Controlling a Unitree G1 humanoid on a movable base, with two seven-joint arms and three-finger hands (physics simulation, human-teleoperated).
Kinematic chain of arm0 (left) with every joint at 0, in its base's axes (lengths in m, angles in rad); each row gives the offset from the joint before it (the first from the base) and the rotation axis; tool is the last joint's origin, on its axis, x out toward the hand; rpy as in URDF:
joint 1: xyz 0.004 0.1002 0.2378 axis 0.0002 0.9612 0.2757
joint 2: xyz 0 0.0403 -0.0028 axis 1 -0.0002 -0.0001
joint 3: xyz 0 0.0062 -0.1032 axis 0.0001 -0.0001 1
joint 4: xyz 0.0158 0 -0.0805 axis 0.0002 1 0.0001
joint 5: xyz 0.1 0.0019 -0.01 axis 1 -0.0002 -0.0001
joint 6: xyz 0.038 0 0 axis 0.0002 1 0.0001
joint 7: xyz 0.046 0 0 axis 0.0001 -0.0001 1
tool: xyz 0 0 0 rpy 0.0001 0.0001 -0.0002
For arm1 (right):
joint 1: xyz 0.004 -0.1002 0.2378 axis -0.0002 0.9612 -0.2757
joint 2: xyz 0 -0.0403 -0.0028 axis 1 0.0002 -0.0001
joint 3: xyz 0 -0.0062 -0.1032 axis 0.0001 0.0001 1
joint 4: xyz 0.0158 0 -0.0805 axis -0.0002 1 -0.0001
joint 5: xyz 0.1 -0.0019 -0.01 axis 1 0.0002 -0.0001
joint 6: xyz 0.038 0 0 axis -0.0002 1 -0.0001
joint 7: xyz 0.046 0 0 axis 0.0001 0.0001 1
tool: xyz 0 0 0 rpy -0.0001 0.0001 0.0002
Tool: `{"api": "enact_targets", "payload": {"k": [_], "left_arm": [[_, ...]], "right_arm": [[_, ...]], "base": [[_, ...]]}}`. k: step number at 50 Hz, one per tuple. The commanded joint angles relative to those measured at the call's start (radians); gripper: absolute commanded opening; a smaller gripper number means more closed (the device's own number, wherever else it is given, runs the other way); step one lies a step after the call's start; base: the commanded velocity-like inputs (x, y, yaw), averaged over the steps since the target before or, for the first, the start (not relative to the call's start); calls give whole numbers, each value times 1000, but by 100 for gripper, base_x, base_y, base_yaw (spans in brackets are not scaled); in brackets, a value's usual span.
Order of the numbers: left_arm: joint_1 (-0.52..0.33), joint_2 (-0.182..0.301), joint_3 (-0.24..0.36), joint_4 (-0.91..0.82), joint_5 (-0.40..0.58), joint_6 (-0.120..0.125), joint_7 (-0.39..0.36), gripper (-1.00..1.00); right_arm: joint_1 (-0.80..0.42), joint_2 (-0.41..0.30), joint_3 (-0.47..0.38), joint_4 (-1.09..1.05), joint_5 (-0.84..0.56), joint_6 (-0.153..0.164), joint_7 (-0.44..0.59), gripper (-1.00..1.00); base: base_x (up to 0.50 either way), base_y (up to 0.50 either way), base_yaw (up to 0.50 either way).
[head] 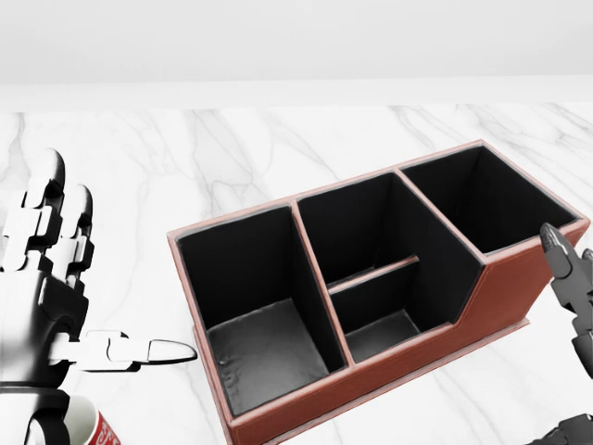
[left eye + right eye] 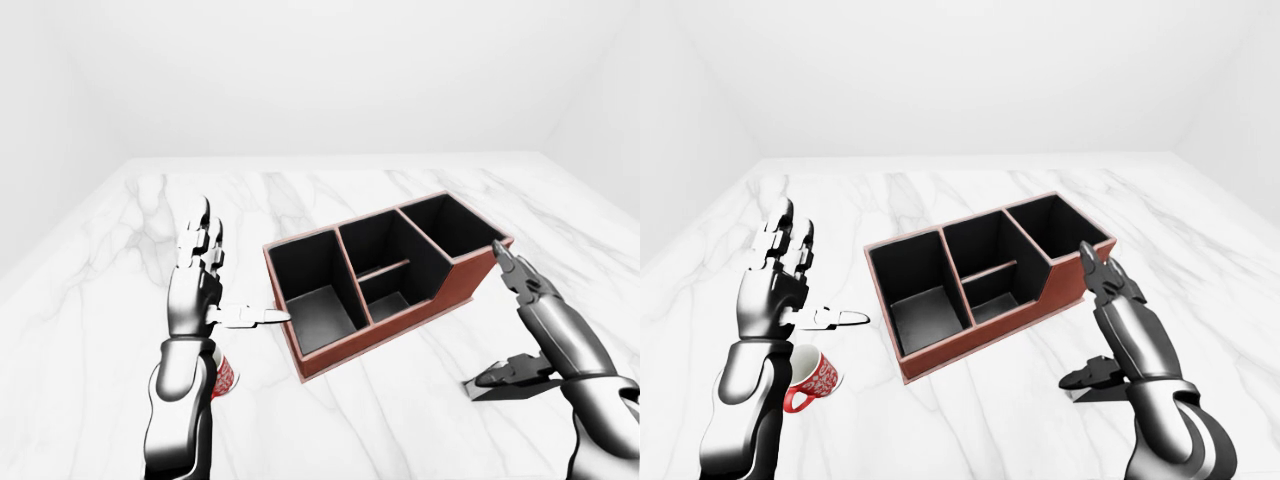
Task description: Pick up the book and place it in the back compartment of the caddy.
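Observation:
The red-brown caddy point(image 2: 468, 282) with black inner walls stands slantwise on the marble table point(image 2: 120, 300). It has one wide compartment at its left end, two small ones in the middle and one with a higher front wall at its right end. All of them show bare black floors. My left hand point(image 2: 243, 278) is held up open to the left of the caddy, with the thumb pointing at its left wall. My right hand point(image 2: 490, 318) hovers open at the caddy's right end, thumb low over a dark flat patch point(image 2: 505, 390). I cannot make out a book.
A red and white patterned mug point(image 2: 815, 378) stands on the table under my left forearm. White walls close the table's top and side edges in the eye views.

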Motion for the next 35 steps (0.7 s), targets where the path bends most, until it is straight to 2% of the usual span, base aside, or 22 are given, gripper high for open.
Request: {"api": "enact_targets", "payload": {"k": [1,35], "left_arm": [[0,1,1,0,0,0,-1,100],[4,-1,-3,7,5,0,-1,100]], "right_arm": [[4,-3,-17,27,-11,-28,-1,100],[2,-36,-62,138,-47,-96,-37,100]], "base": [[0,0,0],[0,0,0]]}}
